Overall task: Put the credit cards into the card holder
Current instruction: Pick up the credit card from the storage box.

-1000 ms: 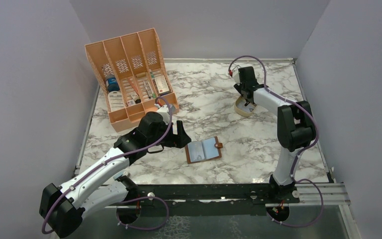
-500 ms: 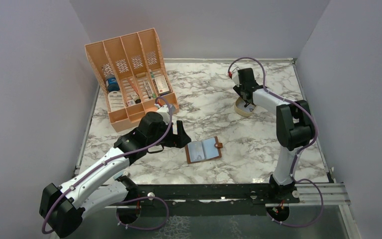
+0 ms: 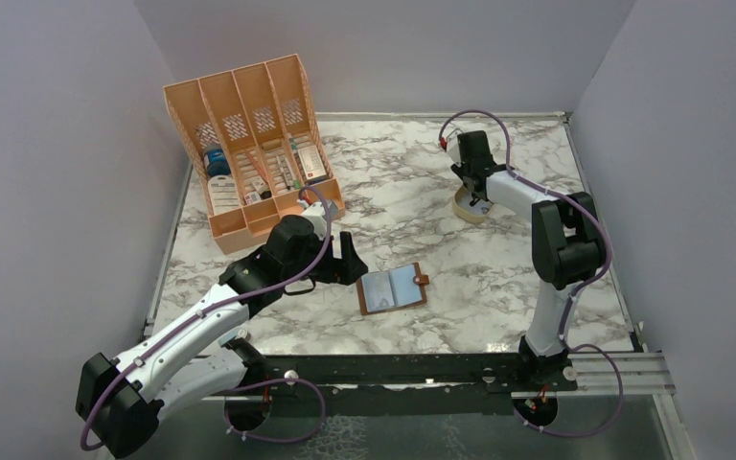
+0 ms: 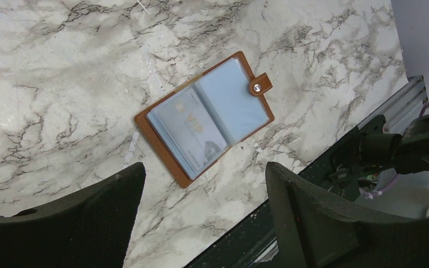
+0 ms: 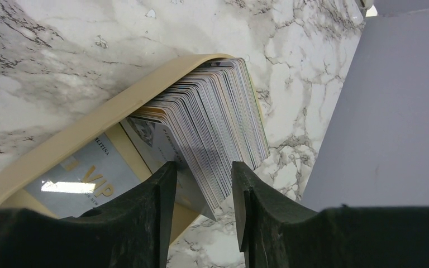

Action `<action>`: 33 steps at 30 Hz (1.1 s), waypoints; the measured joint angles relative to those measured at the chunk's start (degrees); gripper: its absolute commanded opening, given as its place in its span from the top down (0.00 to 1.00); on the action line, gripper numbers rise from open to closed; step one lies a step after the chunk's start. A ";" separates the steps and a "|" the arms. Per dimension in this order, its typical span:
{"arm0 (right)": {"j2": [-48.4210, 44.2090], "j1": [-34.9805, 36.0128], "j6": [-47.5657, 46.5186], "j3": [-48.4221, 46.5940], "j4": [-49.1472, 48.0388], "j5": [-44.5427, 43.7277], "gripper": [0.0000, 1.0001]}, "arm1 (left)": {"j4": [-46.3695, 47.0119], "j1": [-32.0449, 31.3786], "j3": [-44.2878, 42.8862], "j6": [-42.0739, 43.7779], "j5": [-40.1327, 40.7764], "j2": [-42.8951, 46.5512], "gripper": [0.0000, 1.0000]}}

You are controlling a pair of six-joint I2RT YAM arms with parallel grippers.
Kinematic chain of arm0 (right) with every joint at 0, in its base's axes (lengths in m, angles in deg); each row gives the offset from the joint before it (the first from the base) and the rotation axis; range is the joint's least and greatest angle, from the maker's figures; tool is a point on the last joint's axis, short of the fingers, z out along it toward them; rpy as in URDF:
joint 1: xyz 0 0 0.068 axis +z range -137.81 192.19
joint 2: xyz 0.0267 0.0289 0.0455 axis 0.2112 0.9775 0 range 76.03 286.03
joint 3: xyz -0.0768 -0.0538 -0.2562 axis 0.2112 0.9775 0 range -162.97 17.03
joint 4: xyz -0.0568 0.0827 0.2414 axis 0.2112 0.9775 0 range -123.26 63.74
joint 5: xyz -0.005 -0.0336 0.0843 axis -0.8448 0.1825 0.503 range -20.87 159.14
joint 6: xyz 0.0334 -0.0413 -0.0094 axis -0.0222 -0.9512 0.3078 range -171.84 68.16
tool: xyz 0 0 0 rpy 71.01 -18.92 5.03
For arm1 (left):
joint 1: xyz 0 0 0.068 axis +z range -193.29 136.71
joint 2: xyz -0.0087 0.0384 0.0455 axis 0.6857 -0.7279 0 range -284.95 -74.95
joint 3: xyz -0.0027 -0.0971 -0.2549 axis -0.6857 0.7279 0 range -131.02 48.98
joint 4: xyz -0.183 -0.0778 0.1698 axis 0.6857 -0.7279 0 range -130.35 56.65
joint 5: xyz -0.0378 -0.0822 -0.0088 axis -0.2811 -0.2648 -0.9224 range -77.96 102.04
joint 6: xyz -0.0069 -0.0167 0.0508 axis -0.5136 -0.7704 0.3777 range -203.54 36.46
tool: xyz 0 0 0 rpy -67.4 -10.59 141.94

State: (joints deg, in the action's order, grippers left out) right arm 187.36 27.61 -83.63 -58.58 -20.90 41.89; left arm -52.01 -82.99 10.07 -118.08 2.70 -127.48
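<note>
Because the credit cards [image 5: 212, 123] stand packed on edge in a tan tray [image 5: 84, 131] toward the far right corner of the counter [image 3: 393, 163], you should, I judge, take only the outermost card or two. Pinch near the corner and lift straight out so the rest don't spill. The right gripper [image 5: 202, 167] has its jaws part-way apart with the near corner of the stack between them; whether they press on a card I cannot tell. That arm reaches far forward, wrist bent down over the tray. The card holder [image 4: 204, 120] lies open, sleeves up, near the middle of the near edge, well apart from the tray. Your left gripper [image 4: 201, 223] hovers beside it, jaws wide and holding nothing, the arm folded, its elbow out past the near left corner of the counter.
</note>
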 measured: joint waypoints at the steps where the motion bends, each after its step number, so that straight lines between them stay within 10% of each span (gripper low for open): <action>1: 0.00 0.00 0.00 0.00 0.00 0.00 0.61 | 0.00 0.00 0.00 0.00 0.02 0.02 0.19; 33: -0.04 0.00 0.48 0.00 0.09 0.31 0.89 | -0.02 0.00 0.00 -0.02 1.36 0.52 0.19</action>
State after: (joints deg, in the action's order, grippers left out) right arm 187.31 27.61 -83.15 -58.58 -20.81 42.20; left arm -52.03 -82.99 10.07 -118.11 4.05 -126.96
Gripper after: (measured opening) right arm 0.124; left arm 0.815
